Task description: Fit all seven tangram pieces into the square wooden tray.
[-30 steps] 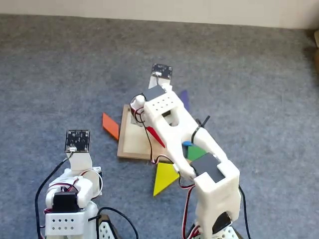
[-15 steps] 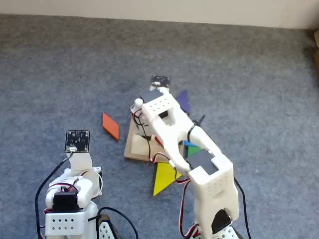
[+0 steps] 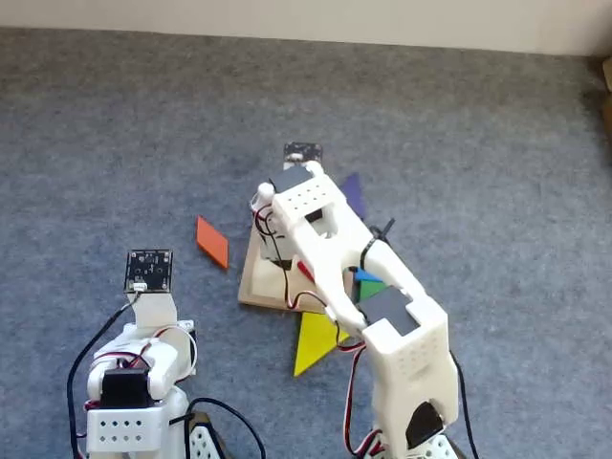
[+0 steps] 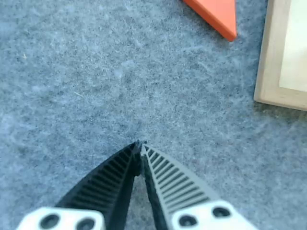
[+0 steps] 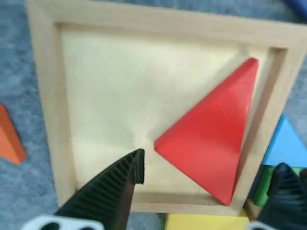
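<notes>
The square wooden tray (image 5: 43, 110) lies mid-carpet with a red triangle (image 5: 211, 143) inside, one side along a wall. My right gripper (image 5: 211, 167) hangs open just above it, one finger (image 5: 120, 187) over the bare tray floor and the other finger (image 5: 283, 191) past the rim. In the high view the right arm (image 3: 325, 239) covers most of the tray (image 3: 256, 282). An orange parallelogram (image 3: 212, 241) lies left of the tray. A yellow triangle (image 3: 314, 342), blue piece (image 3: 365, 276), green piece (image 3: 375, 289) and purple piece (image 3: 353, 194) lie around it. My left gripper (image 4: 140, 144) is shut over bare carpet, short of the orange parallelogram (image 4: 216, 14).
Grey carpet spreads all around, with open room to the left, the far side and the right of the tray. The left arm's base (image 3: 134, 392) sits at the near left. A tray corner (image 4: 280, 57) shows in the left wrist view.
The tray has slid a little to the right, away from the orange parallelogram, while the right arm shifted farther over it. The left arm has kept still.
</notes>
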